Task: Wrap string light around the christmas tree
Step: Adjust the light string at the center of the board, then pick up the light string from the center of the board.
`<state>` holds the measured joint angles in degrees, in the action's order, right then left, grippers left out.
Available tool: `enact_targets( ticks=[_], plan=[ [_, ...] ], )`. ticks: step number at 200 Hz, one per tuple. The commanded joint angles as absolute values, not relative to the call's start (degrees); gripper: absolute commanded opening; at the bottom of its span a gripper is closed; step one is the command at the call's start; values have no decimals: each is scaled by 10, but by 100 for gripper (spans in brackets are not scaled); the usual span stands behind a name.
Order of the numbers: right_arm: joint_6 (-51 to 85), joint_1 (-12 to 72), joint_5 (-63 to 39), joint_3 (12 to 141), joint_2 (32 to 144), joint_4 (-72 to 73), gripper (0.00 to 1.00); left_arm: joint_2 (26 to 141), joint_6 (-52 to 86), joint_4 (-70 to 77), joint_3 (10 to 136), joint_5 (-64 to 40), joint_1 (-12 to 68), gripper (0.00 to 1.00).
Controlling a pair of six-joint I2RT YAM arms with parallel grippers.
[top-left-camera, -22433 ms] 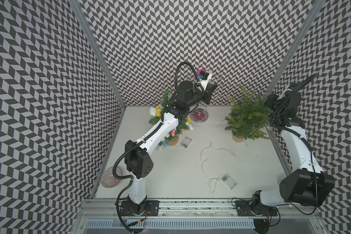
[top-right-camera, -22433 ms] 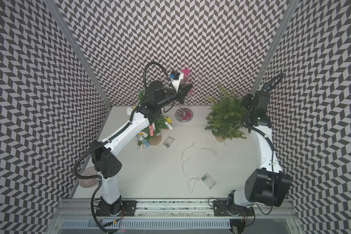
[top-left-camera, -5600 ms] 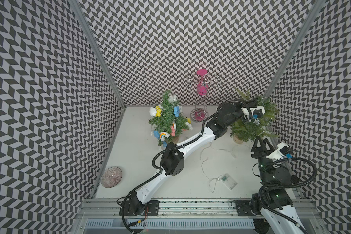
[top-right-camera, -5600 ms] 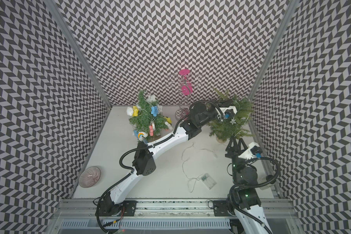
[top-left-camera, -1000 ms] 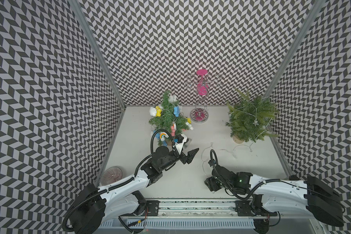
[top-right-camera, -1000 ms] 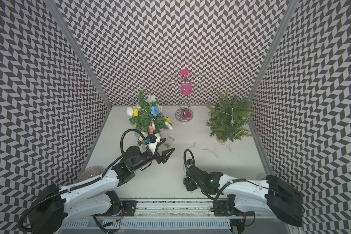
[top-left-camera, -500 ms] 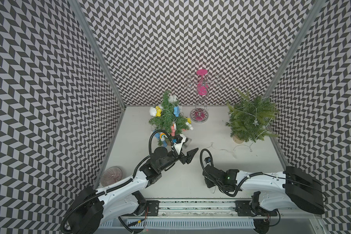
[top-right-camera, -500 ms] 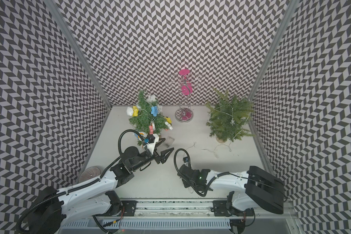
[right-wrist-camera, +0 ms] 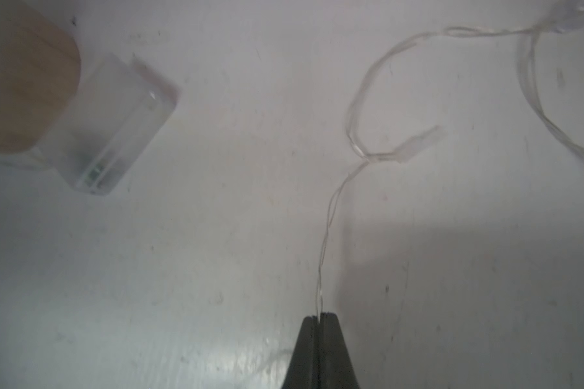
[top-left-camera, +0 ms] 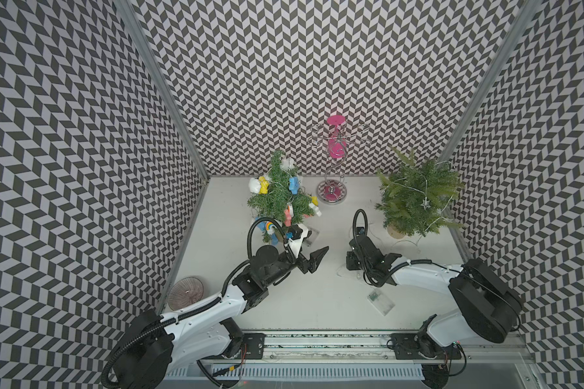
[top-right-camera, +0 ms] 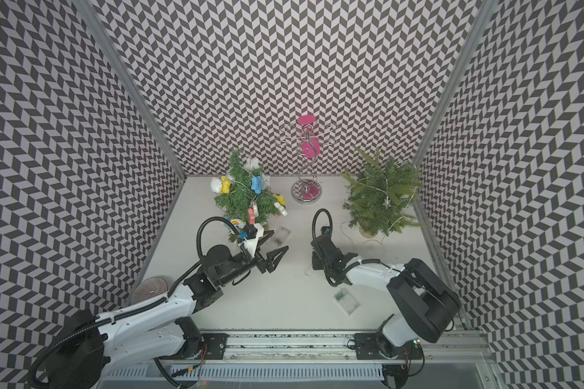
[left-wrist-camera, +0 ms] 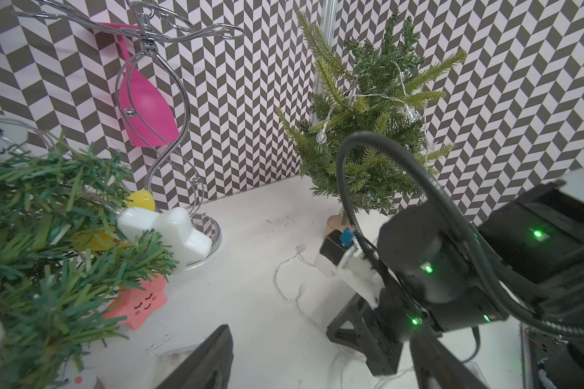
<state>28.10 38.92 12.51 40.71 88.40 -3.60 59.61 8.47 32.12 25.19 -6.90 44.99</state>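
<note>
String light (right-wrist-camera: 329, 215) (thin wire), pinched in right end effector (right-wrist-camera: 319, 316) tips

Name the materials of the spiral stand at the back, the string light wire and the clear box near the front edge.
Spiral stand: chromed metal wire, by its mirror shine. String light wire: probably thin metal strand, pale and glinting. Clear box: likely transparent hard plastic; a green part shows through.
</note>
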Motion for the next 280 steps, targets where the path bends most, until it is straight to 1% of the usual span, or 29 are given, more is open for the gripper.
enact_targets(
  ticks=[1,16,27,36,43,53,70,77,89,106,120,133,140,162,179,194,209,223,250,280],
  plan=[
    [237,377,109,475,925,11,0,608,88,343,247,-74,447,82],
    [230,372,108,522,955,-6,0,621,89,347,252,-80,447,82],
    [226,373,102,542,961,-29,5,627,88,348,253,-85,447,81],
    [227,373,99,543,952,-39,14,630,89,349,253,-84,447,81],
    [227,374,101,538,938,-51,28,629,89,351,251,-84,447,81],
    [233,374,104,521,908,-58,40,630,92,356,247,-85,447,81],
    [242,374,95,478,850,-57,53,631,95,361,244,-93,447,82],
    [241,374,91,465,829,-59,56,631,95,361,243,-95,448,82],
    [241,374,84,447,796,-79,57,630,96,362,241,-96,448,82],
    [244,386,45,397,736,-88,57,624,97,361,238,-93,447,82],
    [274,399,51,362,698,-124,60,617,98,359,237,-98,447,82],
    [304,428,89,351,681,-182,62,613,99,361,236,-107,448,82],
    [315,443,95,341,674,-193,63,612,100,361,236,-111,448,81],
    [311,457,67,321,671,-179,69,613,102,368,233,-123,448,81],
    [313,456,93,322,695,-203,71,615,101,368,234,-129,448,81],
    [318,457,115,331,716,-240,70,612,100,365,235,-130,448,81],
    [315,456,107,324,716,-224,70,608,100,367,233,-130,448,81],
    [316,456,109,326,727,-228,68,603,99,365,232,-129,448,81],
    [311,456,105,329,746,-229,67,592,99,363,229,-130,448,81],
    [303,460,92,337,779,-235,59,591,100,365,228,-129,448,81]
  ],
)
